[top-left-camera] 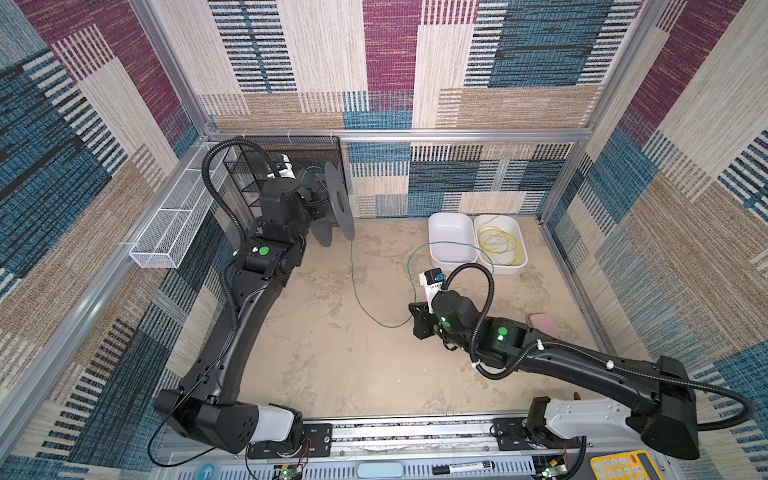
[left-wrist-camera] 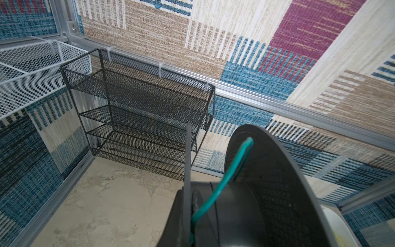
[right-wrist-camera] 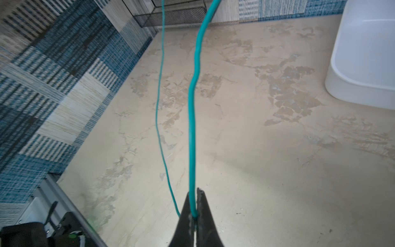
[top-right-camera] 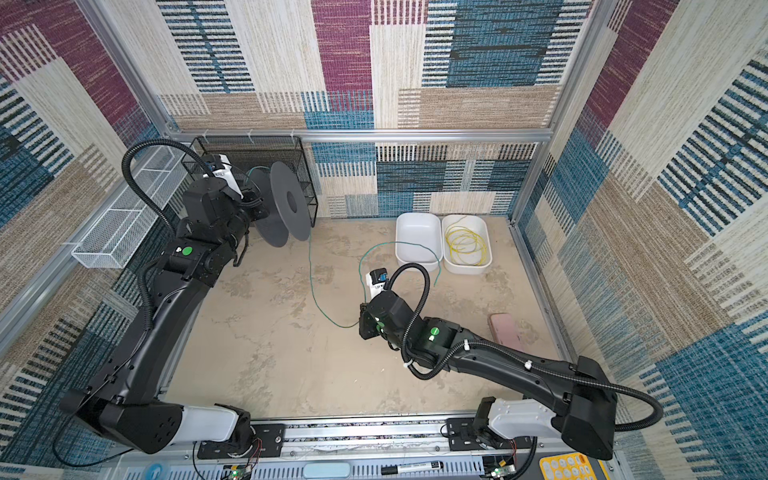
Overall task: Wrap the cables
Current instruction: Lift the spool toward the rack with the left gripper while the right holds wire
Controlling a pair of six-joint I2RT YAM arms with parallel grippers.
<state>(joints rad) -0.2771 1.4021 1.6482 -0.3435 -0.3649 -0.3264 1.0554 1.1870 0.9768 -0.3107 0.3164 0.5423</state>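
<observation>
A grey spool is held up at the back left. My left gripper is shut on its thin near flange. The teal cable hangs from the spool above the table and curves across to my right gripper. In the right wrist view that gripper is shut on the teal cable, which then arcs back over the front of the left white bin. The yellow cable lies coiled in the right white bin.
A black mesh shelf stands against the back wall behind the spool. A white mesh basket hangs on the left wall. A pink object lies by the right wall. A marker lies on the front rail.
</observation>
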